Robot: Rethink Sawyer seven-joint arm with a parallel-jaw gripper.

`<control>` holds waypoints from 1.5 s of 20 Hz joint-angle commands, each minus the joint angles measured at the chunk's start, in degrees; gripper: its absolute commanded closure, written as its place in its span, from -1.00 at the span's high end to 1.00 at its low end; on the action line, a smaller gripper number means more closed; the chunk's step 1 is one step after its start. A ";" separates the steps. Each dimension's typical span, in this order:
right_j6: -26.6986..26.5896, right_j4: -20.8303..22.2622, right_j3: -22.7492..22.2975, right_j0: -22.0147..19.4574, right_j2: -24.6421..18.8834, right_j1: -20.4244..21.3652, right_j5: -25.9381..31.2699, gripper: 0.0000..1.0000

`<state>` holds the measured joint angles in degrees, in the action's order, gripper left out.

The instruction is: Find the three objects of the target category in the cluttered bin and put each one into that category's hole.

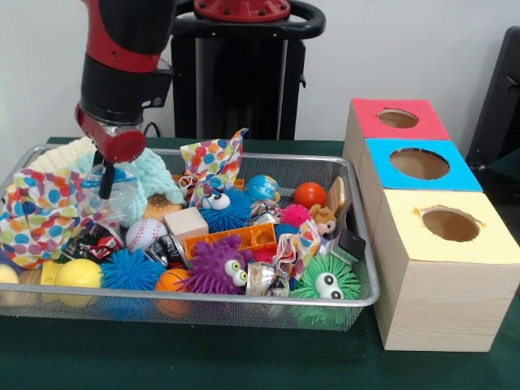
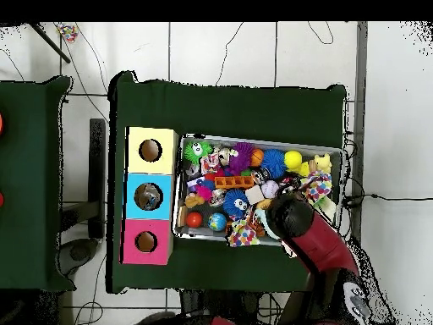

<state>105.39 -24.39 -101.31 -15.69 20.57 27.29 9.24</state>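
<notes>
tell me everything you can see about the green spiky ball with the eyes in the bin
The green spiky ball is a fuzzy toy of soft-looking rubbery spines with two big white googly eyes with dark pupils. It sits in the cluttered bin at the front corner nearest the yellow-topped box, pressed against the mesh wall. A crumpled wrapper lies beside it, with the purple spiky ball beyond. In the overhead view it shows at the bin's corner by the yellow box.

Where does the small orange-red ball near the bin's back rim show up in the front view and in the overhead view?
Front view: the orange-red ball lies by the cluttered bin's far rim, right of the globe ball.
Overhead view: the orange-red ball sits in the bin's lower-left corner, nearest the pink box.
Shared landmark: the globe ball right beside it.
</notes>
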 commanded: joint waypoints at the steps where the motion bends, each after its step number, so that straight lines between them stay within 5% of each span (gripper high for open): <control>1: 10.97 -1.14 3.87 4.04 -1.98 3.01 9.82 -1.00; 10: 10.48 0.71 6.39 9.78 -0.46 4.26 19.35 -1.00; 24: 12.17 -0.99 5.10 13.61 -2.84 2.92 17.01 -1.00; 30: 15.58 -1.75 5.64 16.59 0.26 3.81 21.13 -1.00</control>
<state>105.39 -24.33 -97.03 -0.88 22.60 31.87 23.17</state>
